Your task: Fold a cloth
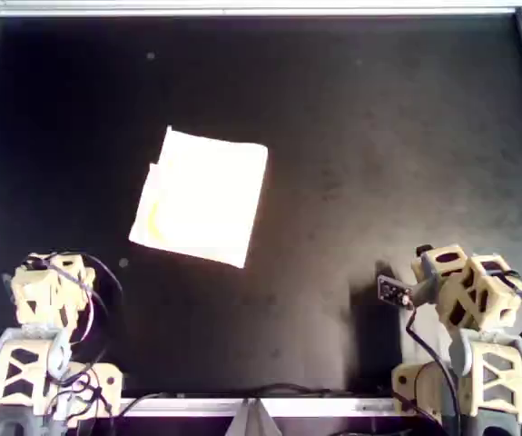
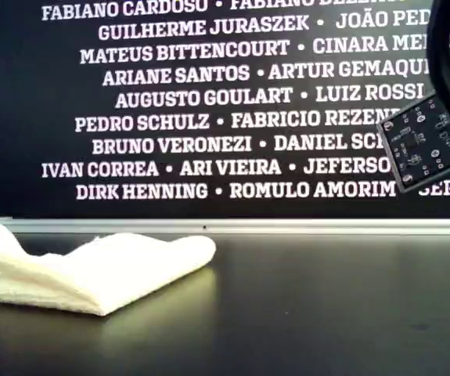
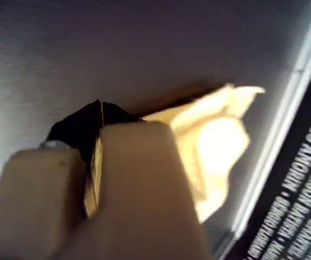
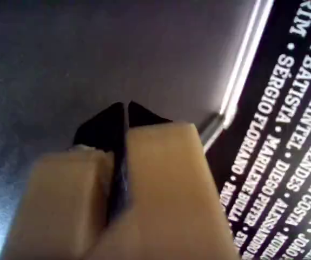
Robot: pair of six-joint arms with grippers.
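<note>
Cloth, thin pale cream-yellow fabric point(image 1: 201, 196), lies folded left of centre in overhead view on black surface point(image 1: 379, 136). Left gripper point(image 3: 100, 108) and right gripper point(image 4: 125, 108) both closed, empty, parked apart. Folding looks done; next maybe nothing.

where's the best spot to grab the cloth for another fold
Probably the raised corner of the cloth, the tip that curls up off the black surface at the exterior view's left. It stands clear, so a claw could close on it from above. The rest lies flat in stacked layers, which is harder to pinch.
</note>
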